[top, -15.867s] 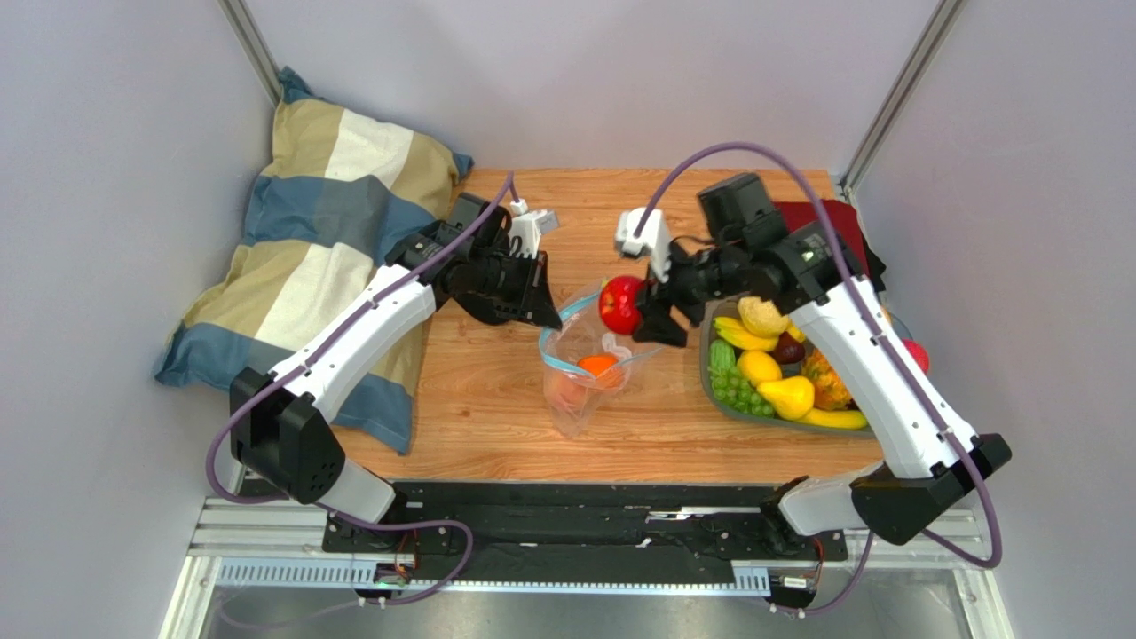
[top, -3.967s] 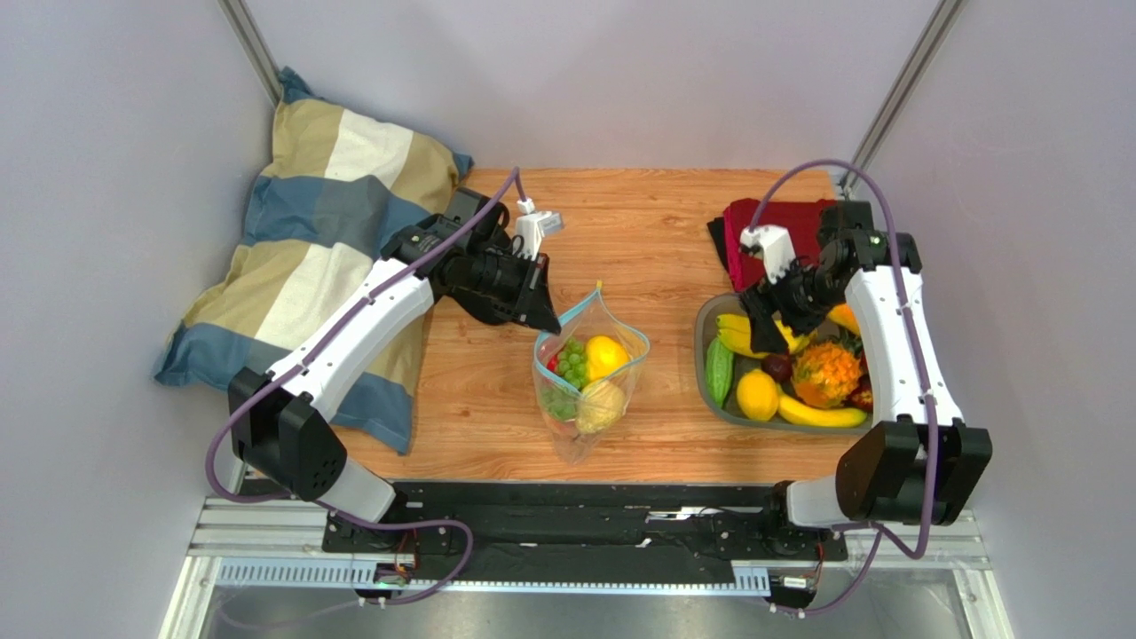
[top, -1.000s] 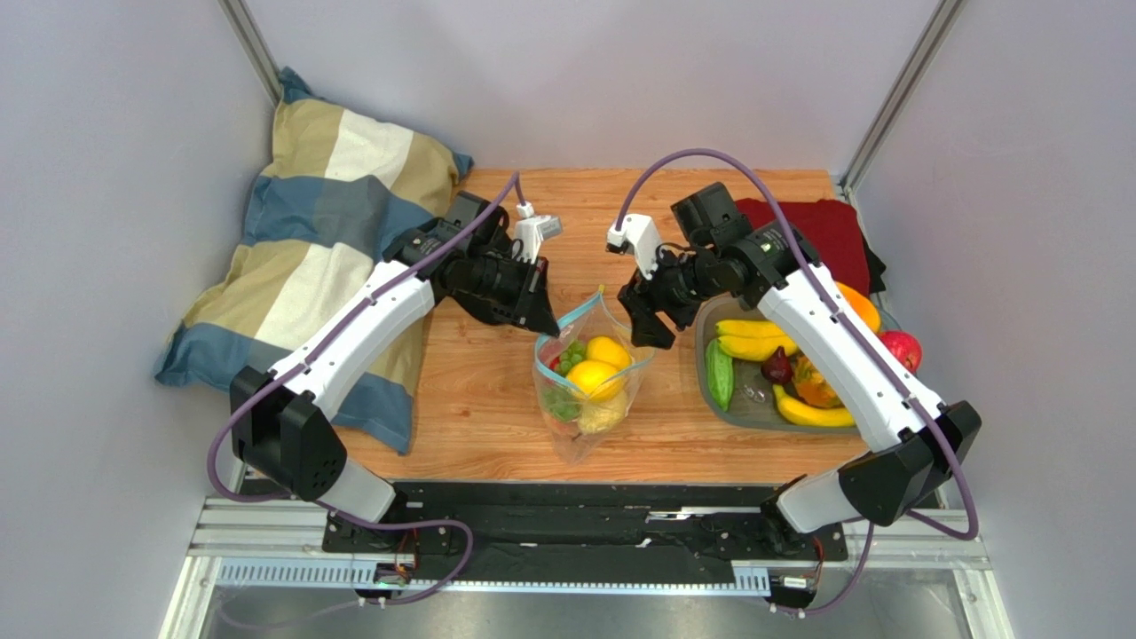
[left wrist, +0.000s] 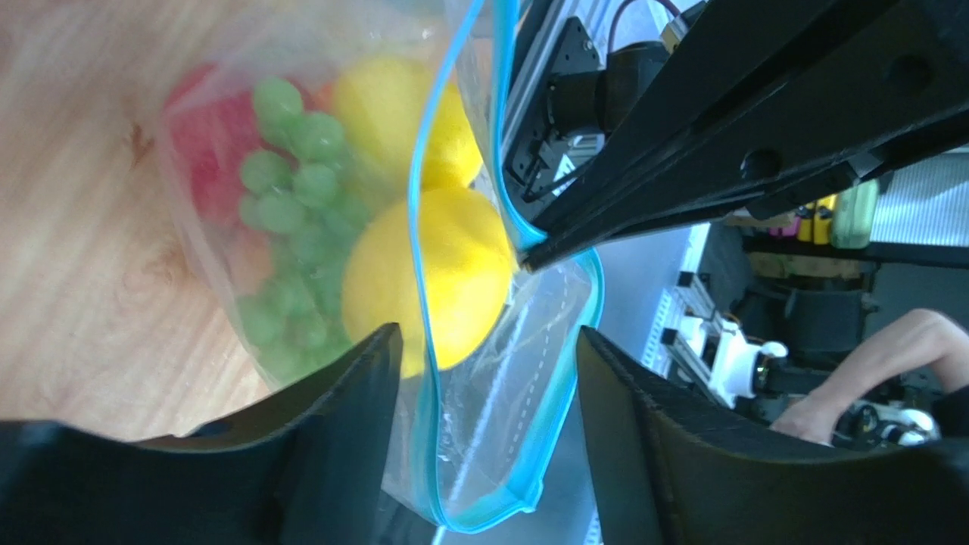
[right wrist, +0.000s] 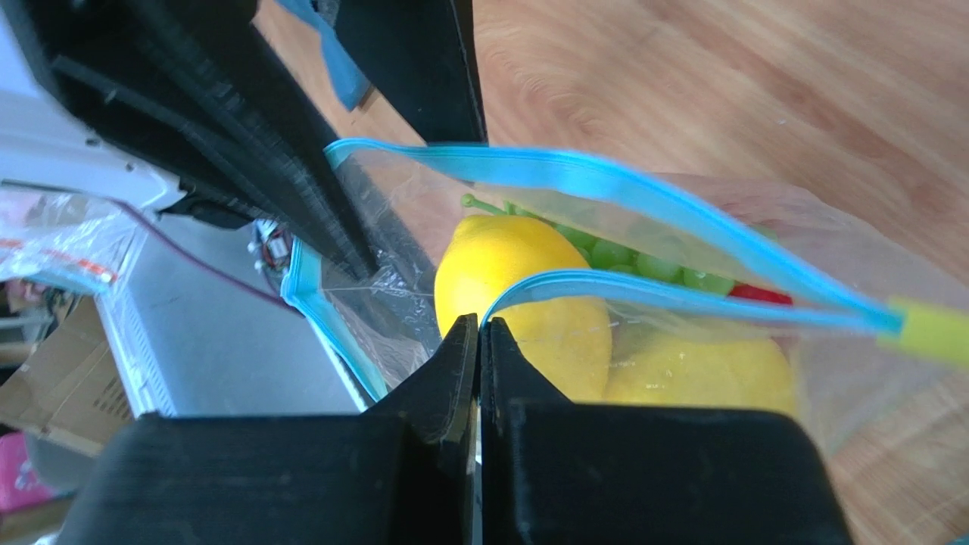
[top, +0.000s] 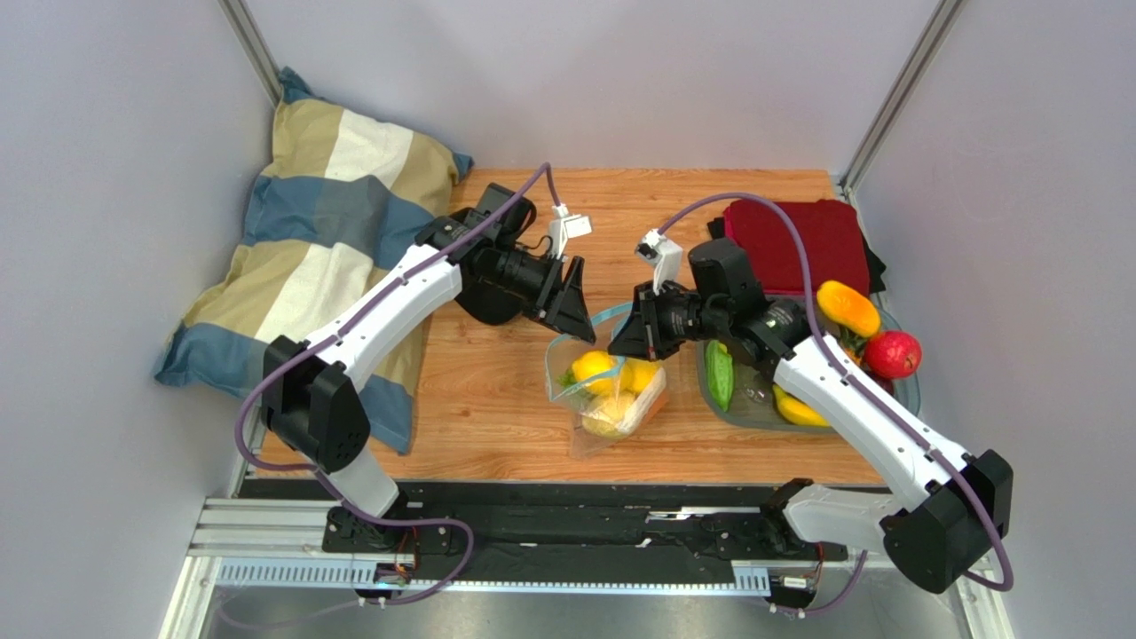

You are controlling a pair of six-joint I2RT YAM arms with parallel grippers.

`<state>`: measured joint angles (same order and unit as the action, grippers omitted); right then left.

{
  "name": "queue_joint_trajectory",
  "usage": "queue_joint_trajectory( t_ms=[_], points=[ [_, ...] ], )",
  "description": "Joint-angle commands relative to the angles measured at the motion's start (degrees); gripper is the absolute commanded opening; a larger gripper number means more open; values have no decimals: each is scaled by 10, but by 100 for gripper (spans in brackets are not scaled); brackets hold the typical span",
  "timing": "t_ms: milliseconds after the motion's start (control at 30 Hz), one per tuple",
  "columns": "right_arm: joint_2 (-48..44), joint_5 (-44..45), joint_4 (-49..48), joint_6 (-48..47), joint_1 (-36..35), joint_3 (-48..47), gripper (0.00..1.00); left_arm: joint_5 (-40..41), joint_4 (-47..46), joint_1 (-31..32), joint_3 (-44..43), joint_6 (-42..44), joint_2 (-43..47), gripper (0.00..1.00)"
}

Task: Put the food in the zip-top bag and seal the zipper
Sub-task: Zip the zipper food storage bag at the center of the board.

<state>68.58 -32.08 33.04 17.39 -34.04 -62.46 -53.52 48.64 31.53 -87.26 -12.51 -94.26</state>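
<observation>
Top external view: the clear bag (top: 607, 396) lies on the wooden worktop (top: 494, 413) between the two arms, mouth open toward the far side. Inside it are yellow fruits (top: 596, 372), green grapes (left wrist: 284, 204) and something red, blurred through the plastic. The blue zipper (right wrist: 637, 199) runs unsealed along both lips, which stand apart, and has a yellowish end (right wrist: 927, 329).

The right pincer (right wrist: 478, 329) has its fingers together, clamped on the zipper of one lip. The left pincer (left wrist: 487, 341) is at the bag's mouth with its fingers apart; a corner of the mouth passes between them.

Just right of the bag a grey tray (top: 750, 400) holds a cucumber (top: 720, 376) and a banana (top: 798, 410). Beyond the tray lies a dark red cloth (top: 798, 240). Well left of the bag rests a striped pillow (top: 320, 226).
</observation>
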Motion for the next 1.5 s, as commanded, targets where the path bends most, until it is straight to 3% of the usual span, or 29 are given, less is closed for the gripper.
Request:
queue_joint_trajectory(
  t_ms=[0, 33, 200, 533, 667, 833, 1267, 1333, 1467],
  points=[
    [-37, 66, -46, 16, -1, 8, 0, -8, 8, 1, 12, 43, 43, 79],
    [-39, 78, -44, 15, -1, 9, 0, -7, 7, 1, 17, 48, 49, 94],
    [-45, 108, -46, 27, -1, 15, 0, 28, -3, 17, 32, 61, 71, 96],
    [-46, 146, -55, 95, 0, 17, 0, 162, -31, 81, 23, 62, 70, 84],
    [-48, 152, -61, 117, -1, 23, 0, 185, -51, 86, 21, 34, 56, 74],
    [-42, 170, -60, 159, -1, 16, 0, 205, -58, 107, 6, 23, 43, 74],
    [-7, 210, -55, 242, -1, 8, 0, 216, -66, 123, -9, 7, 35, 87],
    [1, 218, -54, 259, -1, 1, 0, 228, -65, 132, -8, 10, 36, 87],
    [4, 203, -56, 284, -1, -5, 0, 267, -65, 140, -7, 18, 31, 75]
  ],
)
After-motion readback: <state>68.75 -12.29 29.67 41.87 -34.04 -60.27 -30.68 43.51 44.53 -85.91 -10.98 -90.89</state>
